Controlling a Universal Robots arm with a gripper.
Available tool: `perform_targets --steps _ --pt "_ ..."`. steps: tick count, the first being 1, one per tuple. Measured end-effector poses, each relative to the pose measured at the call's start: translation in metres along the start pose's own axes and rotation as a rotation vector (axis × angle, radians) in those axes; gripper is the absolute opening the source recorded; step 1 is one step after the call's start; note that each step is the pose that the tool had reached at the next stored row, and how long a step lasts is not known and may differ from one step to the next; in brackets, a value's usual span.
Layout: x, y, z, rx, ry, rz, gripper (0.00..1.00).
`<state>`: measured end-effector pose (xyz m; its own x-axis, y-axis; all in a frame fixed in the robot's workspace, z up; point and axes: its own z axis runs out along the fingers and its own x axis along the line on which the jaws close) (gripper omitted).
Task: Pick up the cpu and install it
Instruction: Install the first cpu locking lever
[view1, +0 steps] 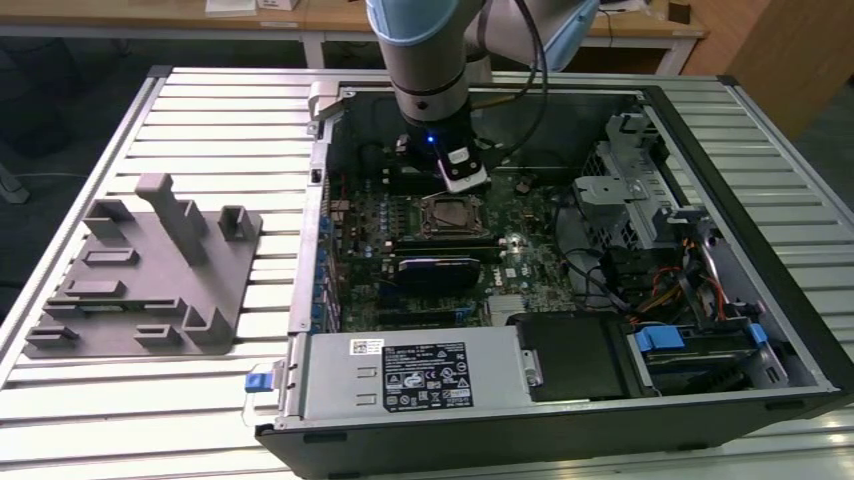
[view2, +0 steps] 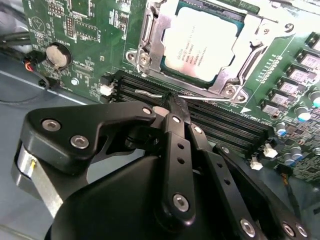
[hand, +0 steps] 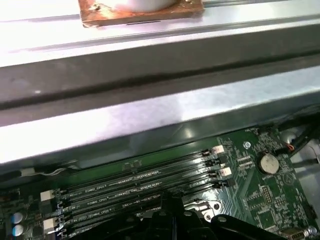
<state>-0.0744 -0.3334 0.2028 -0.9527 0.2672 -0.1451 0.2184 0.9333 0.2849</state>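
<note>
The grey-and-blue jointed robot arm (view1: 424, 50) reaches straight down from the far side. In the second wrist view its black metal two-finger gripper (view2: 175, 106) points downward, fingers pressed together at the tips, holding nothing.

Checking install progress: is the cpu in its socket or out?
In: the cpu lies flat inside the socket frame; the gripper holds nothing.

Lighting: even, bright overhead. Glare: washed-out case wall (hand: 150, 115) in the first wrist view; sheen on cpu (view2: 200, 45) lid. Blur: near gripper (view2: 172, 107) body soft.
</note>
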Motion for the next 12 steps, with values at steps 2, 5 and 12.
perform_targets --steps 2,5,12 --pt "0.0001 -0.0001 0.0003 0.0003 0.0031 -0.012 0.11" --pt "0.0001 -0.0002 0.0009 0.0067 0.005 -0.026 0.11" --pt "0.0004 -0.0009 0.0026 0.0233 0.0052 -0.045 0.11"
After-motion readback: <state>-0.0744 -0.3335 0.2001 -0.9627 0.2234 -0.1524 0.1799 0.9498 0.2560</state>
